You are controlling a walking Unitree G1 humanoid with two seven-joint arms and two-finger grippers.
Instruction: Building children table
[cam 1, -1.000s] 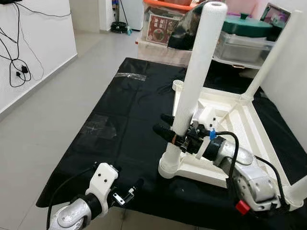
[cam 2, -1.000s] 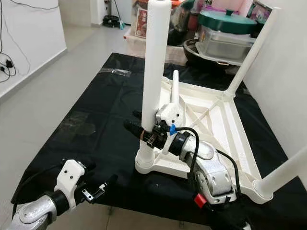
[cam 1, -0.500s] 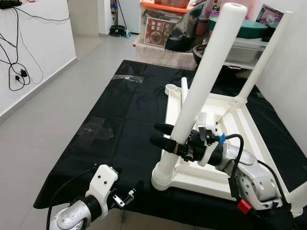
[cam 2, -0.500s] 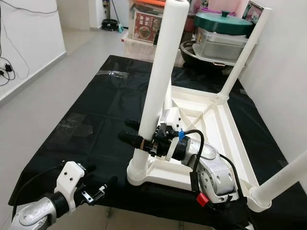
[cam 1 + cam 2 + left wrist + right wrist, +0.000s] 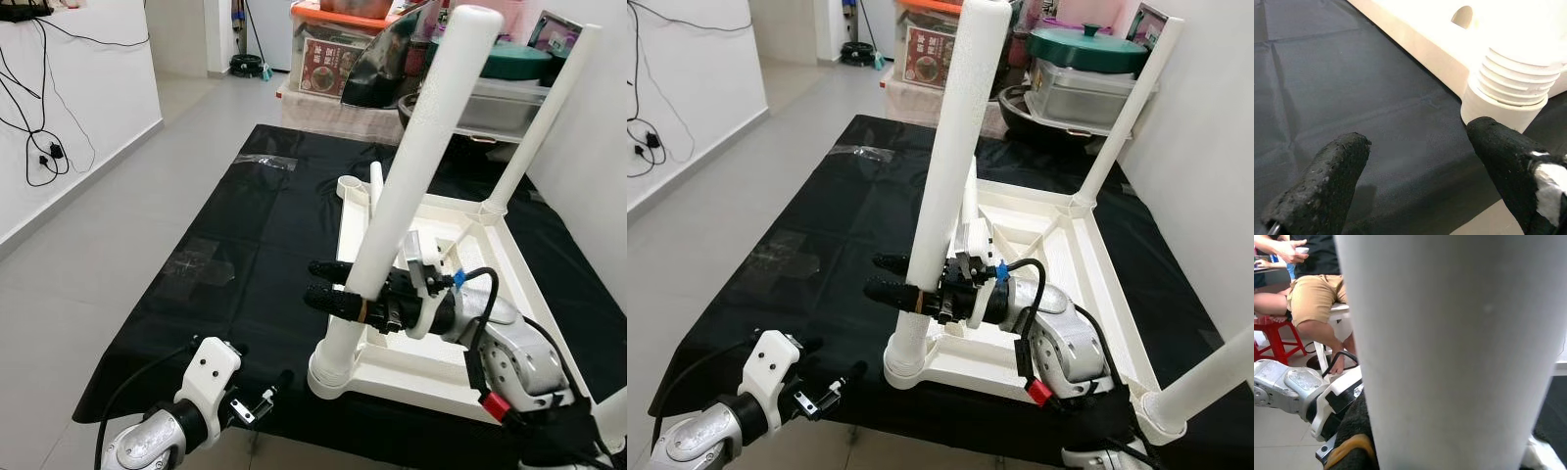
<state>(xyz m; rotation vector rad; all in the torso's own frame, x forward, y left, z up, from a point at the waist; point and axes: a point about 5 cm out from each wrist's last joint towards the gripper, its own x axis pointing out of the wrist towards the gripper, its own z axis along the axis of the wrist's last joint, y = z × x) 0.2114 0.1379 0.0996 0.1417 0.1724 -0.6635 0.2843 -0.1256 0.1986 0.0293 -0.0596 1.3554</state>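
A white children's table top [image 5: 509, 284] lies upside down on a black cloth [image 5: 245, 245]. A long white leg [image 5: 416, 166] stands in its near-left corner socket [image 5: 333, 372], leaning to the right. My right gripper [image 5: 315, 281] is shut on the lower part of this leg, its black fingers poking out past it to the left. The socket's threaded collar [image 5: 1513, 78] lies just beyond my left gripper [image 5: 1415, 142], which hangs open and empty low by the cloth's front edge. Another leg [image 5: 539, 108] stands in the far-right corner, and a third [image 5: 612, 411] at the near right.
Storage boxes [image 5: 333, 59] and a green-lidded pot [image 5: 509, 59] crowd the back. A white wall [image 5: 598, 196] runs along the right. Cables [image 5: 44, 147] hang on the left wall above open floor. A seated person [image 5: 1312, 298] and a red stool [image 5: 1273, 333] show behind my left arm.
The held leg has gone from nearly upright to leaning with its top to the right, my right gripper still on it. The view shifted slightly. My left arm has stayed put.
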